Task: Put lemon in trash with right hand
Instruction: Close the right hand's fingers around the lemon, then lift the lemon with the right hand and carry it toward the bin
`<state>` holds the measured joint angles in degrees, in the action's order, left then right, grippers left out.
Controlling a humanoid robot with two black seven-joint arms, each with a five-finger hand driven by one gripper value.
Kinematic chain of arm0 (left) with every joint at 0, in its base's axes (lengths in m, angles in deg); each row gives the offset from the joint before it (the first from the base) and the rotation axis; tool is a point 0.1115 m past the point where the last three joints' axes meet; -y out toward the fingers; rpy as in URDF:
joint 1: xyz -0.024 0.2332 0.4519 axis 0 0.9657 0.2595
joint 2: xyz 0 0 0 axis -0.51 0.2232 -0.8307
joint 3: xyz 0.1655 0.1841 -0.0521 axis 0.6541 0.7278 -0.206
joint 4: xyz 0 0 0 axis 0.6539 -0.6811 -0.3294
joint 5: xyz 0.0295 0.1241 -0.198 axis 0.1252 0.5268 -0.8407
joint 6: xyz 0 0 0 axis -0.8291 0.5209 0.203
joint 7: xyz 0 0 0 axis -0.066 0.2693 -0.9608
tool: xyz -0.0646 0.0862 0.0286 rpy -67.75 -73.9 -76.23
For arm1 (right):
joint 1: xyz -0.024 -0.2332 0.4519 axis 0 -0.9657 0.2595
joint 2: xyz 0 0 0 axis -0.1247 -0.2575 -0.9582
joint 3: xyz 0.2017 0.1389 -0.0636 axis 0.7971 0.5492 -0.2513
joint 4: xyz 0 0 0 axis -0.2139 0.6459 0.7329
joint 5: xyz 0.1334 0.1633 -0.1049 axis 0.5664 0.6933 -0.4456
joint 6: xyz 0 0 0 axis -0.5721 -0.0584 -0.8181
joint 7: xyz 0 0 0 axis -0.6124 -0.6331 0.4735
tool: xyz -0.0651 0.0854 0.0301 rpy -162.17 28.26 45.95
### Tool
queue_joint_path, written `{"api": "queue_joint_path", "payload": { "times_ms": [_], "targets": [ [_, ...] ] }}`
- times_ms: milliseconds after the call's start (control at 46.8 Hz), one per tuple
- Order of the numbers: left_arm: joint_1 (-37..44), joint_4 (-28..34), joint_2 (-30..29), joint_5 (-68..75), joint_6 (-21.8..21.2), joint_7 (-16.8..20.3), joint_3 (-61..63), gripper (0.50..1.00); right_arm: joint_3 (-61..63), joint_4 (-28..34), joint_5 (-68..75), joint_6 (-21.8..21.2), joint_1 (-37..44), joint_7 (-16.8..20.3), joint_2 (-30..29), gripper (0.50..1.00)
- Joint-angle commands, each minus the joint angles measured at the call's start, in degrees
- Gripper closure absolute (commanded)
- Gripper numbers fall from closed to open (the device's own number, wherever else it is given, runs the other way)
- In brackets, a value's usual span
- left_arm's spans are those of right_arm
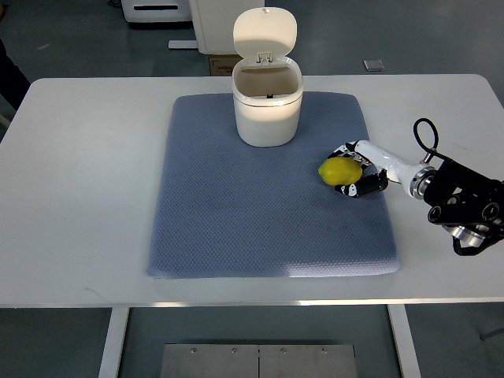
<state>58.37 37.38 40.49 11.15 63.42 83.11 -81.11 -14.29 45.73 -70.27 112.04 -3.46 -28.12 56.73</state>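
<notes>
A yellow lemon (pixel 339 170) is at the right part of the blue-grey mat (pixel 236 213). My right hand (pixel 356 169) reaches in from the right edge, its white and black fingers (pixel 364 187) curled around the lemon's right side, thumb below and fingers above. I cannot tell whether the lemon is lifted off the mat. A white trash bin (pixel 268 106) stands at the mat's far middle, its flip lid (pixel 264 33) standing open and the inside showing. The bin is up and to the left of the lemon.
The mat lies on a white table (pixel 79 197). A black cable loop (pixel 426 134) rises from my right wrist. White equipment and a cardboard box (pixel 224 64) stand on the floor beyond the far edge.
</notes>
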Motion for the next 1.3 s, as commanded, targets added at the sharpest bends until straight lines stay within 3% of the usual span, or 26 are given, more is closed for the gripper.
{"api": "queue_joint_path", "payload": {
  "times_ms": [0, 256, 363, 577, 705, 1026, 1282],
  "targets": [
    [0.0, 0.0, 0.0, 0.0, 0.0, 0.0, 0.0, 0.5, 0.3, 0.1, 1.1, 0.0, 0.2, -0.1, 0.1, 1.0],
    [0.0, 0.0, 0.0, 0.0, 0.0, 0.0, 0.1, 0.5, 0.6, 0.1, 4.5, -0.2, 0.5, -1.3, 1.2, 1.0],
    [0.0, 0.0, 0.0, 0.0, 0.0, 0.0, 0.0, 0.5, 2.1, 0.1, 4.5, -0.8, 0.9, -1.5, 4.9, 1.0],
    [0.0, 0.0, 0.0, 0.0, 0.0, 0.0, 0.0, 0.5, 14.2, -0.5, 4.5, -6.7, 0.2, -1.2, 14.9, 1.0],
    [0.0, 0.0, 0.0, 0.0, 0.0, 0.0, 0.0, 0.5, 17.2, -2.1, 4.5, -10.4, 0.5, -0.9, 17.9, 1.0],
    [0.0, 0.0, 0.0, 0.0, 0.0, 0.0, 0.1, 0.5, 17.7, -2.7, 4.7, -11.6, 3.2, 1.8, 16.7, 1.0],
    [0.0, 0.0, 0.0, 0.0, 0.0, 0.0, 0.0, 0.5, 18.7, -4.0, 7.1, -11.6, 7.2, 4.8, 10.1, 1.0]
  ]
}}
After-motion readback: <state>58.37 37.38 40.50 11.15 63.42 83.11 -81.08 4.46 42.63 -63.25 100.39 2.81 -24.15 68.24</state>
